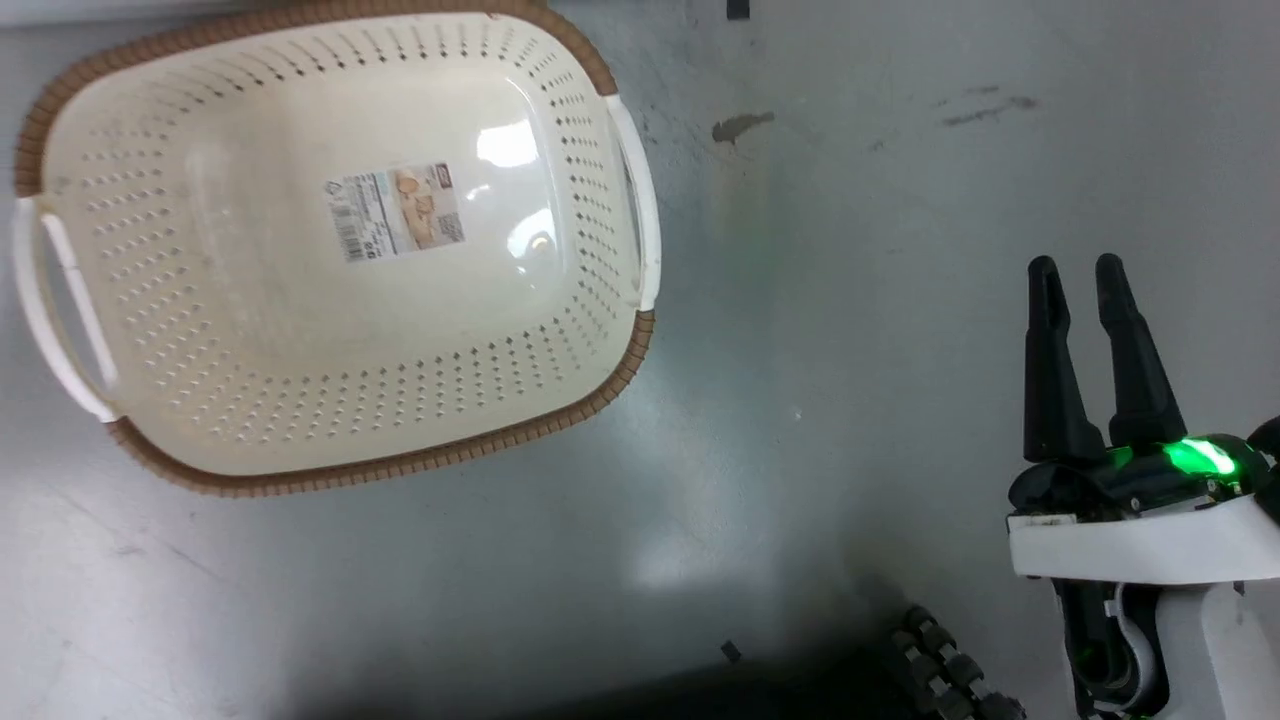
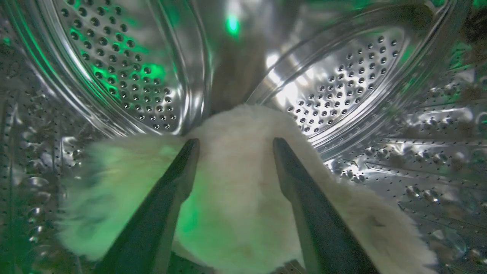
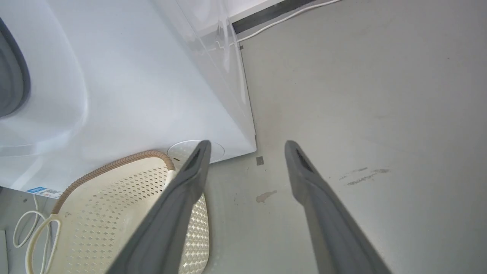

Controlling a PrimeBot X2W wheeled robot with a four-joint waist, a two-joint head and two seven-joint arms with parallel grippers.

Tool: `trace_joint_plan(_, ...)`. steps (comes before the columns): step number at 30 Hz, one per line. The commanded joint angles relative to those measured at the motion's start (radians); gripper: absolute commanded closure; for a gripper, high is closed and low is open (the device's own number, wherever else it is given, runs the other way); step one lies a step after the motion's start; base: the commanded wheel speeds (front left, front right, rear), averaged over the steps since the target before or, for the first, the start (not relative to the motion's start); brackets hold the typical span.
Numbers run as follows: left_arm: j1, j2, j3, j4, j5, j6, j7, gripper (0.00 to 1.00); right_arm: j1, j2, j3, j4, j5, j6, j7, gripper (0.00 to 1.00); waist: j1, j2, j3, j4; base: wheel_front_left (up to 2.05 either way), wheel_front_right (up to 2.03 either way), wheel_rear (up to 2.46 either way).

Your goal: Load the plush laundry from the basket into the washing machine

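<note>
In the head view, one basket (image 1: pixel 300 400) stands on the grey floor (image 1: pixel 900 400), mouth up. Its long axis runs left to right across the view, with two white handles, one at each short end. One label sticker (image 1: pixel 395 212) lies on its bare bottom. At the lower right is one right hand (image 1: pixel 1075 265), its two dark fingers pointing up the view with a narrow gap between the tips, well apart from the basket.

In the left wrist view, one plush laundry (image 2: pixel 236 198) lies inside the steel perforated drum (image 2: pixel 133 76). It is a single fluffy cream mass whose long axis runs across the view from the left to the lower right. Which end is the head cannot be told. The left hand (image 2: pixel 236 140) has its two fingers spread apart, with the fur between and beyond them. Whether they touch it cannot be told.

In the right wrist view, the right hand's two fingers stand apart, gripping nothing. Beyond them is one white washing machine (image 3: pixel 114 76), with its grey door seal (image 3: pixel 11 76) at the left edge. The basket sits just beside the machine's front.
</note>
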Motion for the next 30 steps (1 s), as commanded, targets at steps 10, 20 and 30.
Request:
trace_joint_plan(10, 0.211, -0.053, -0.022, 0.066, -0.051, -0.057, -0.104, 0.0, -0.017, -0.001, -0.01, 0.018, -0.034, 0.001, -0.003, 0.0, 0.0, -0.0001, -0.156, 0.058, 0.0, 0.0, 0.0)
trace_joint_plan(20, 0.457, -0.134, -0.041, 0.117, -0.093, -0.074, -0.191, 0.0, 0.033, -0.001, -0.025, 0.055, -0.085, 0.001, -0.003, 0.0, 0.0, -0.0001, -0.367, 0.136, 0.0, 0.0, 0.0)
trace_joint_plan(30, 0.738, -0.181, -0.024, 0.075, -0.132, -0.069, -0.219, 0.0, 0.112, -0.001, -0.029, 0.109, -0.12, 0.001, -0.003, 0.0, 0.0, -0.0001, -0.592, 0.19, 0.0, 0.0, 0.0)
